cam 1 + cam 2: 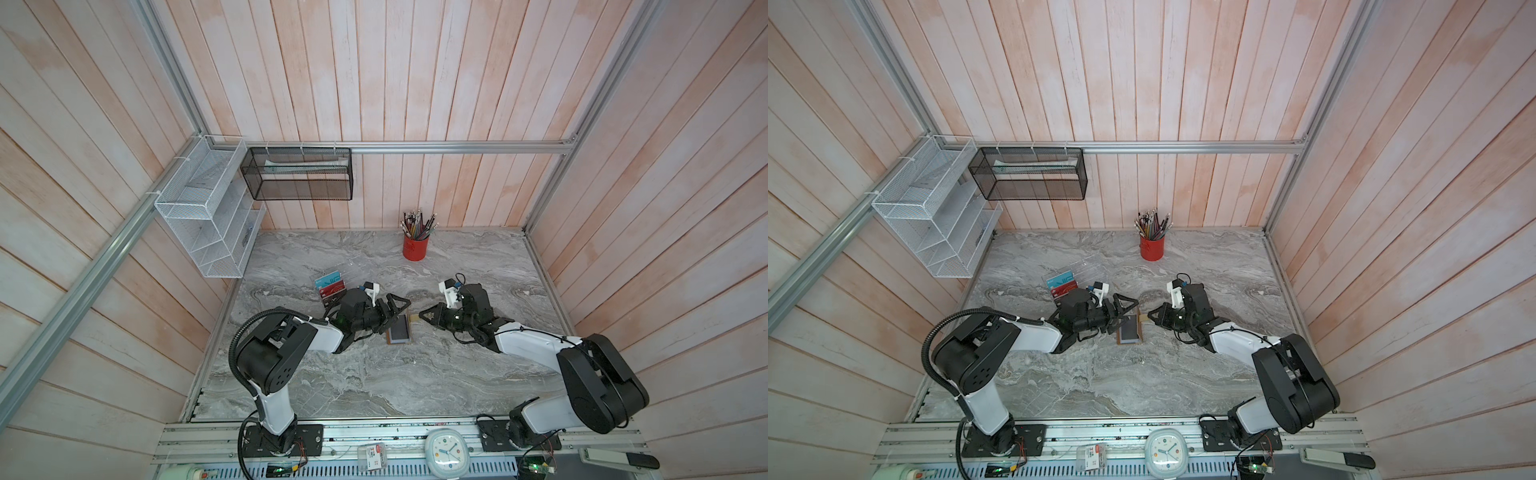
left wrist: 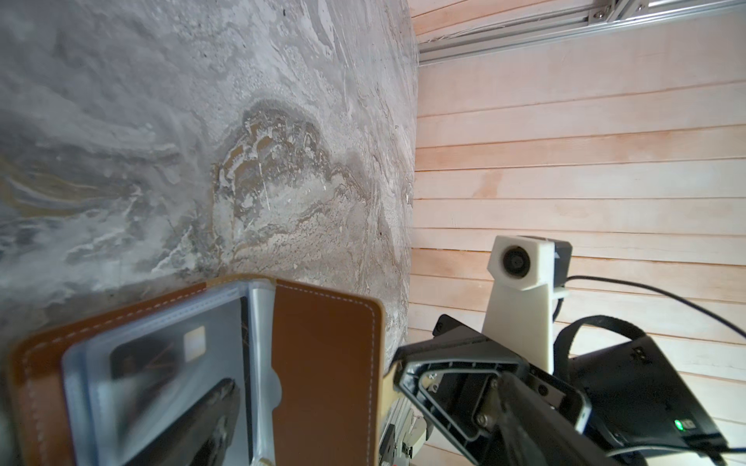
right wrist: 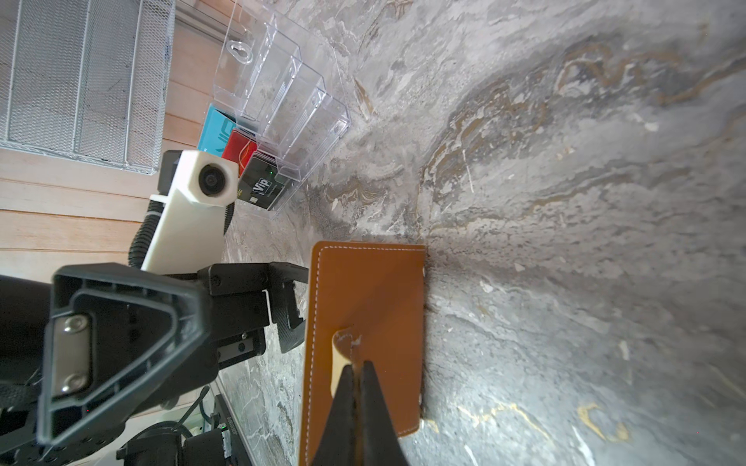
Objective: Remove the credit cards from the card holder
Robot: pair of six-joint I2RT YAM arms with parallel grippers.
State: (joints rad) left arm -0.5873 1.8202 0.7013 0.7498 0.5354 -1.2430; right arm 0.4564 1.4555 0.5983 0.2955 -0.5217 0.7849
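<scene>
Wallet [image 1: 400, 331] light, floppy leather; your right gripper [image 1: 421, 314] clamped tight on strap [image 3: 342, 350], empty left gripper [image 1: 394, 315] spread wide. Card [image 2: 161, 365] stiff, slick inside sleeve [image 2: 260, 343]: pinch at notch.

The card holder [image 2: 323, 363] was cut off by the frame edge in the left wrist view; its sleeved card [image 2: 161, 355] appeared blurred.

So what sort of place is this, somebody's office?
Probably a staged office desk inside a robot test booth: a red pencil cup stands on a marble-look table, a white wire organiser hangs beside it, two robot arms are bolted in front.
</scene>
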